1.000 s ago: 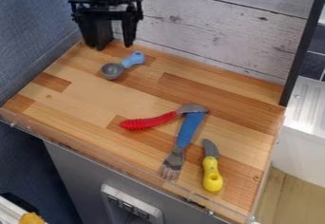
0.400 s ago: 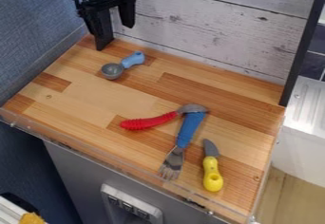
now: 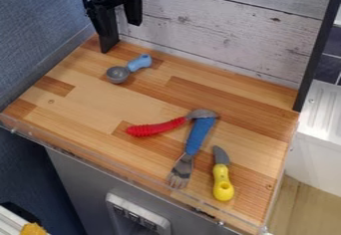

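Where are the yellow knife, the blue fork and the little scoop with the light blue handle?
Yellow knife (image 3: 222, 176): camera view, on its handle.
Blue fork (image 3: 198, 136): camera view, on its handle.
Little scoop (image 3: 117, 74): camera view, on its bowl.

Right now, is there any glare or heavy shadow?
In the camera view, soft light covers the wooden countertop, without heavy shadows; the ribbed white surface at right looks brightest, with pale glare; the black end effector shows little shading.
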`<act>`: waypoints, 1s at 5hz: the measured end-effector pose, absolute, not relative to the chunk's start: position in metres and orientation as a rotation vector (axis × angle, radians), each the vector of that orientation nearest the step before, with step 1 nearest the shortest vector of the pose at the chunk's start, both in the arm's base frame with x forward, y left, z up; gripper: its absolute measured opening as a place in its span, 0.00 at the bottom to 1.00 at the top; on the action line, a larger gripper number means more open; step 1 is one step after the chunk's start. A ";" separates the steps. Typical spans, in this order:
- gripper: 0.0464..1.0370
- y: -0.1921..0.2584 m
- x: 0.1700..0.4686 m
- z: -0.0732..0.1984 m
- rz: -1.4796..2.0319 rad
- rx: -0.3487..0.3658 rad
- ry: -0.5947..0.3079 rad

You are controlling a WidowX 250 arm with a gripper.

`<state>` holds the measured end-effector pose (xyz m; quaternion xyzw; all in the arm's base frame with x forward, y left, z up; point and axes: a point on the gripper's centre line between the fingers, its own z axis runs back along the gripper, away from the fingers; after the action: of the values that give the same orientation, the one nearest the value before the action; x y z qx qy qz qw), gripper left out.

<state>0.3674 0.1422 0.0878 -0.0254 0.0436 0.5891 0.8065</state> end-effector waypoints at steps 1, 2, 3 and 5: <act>0.96 0.142 0.368 0.085 1.117 -0.045 0.106; 0.96 0.132 0.372 0.088 0.906 -0.046 0.106; 0.96 0.121 0.374 0.089 0.742 -0.044 0.112; 0.96 0.113 0.384 0.072 0.760 -0.046 0.116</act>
<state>0.3840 0.1135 0.0725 -0.0225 0.0568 0.3708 0.9267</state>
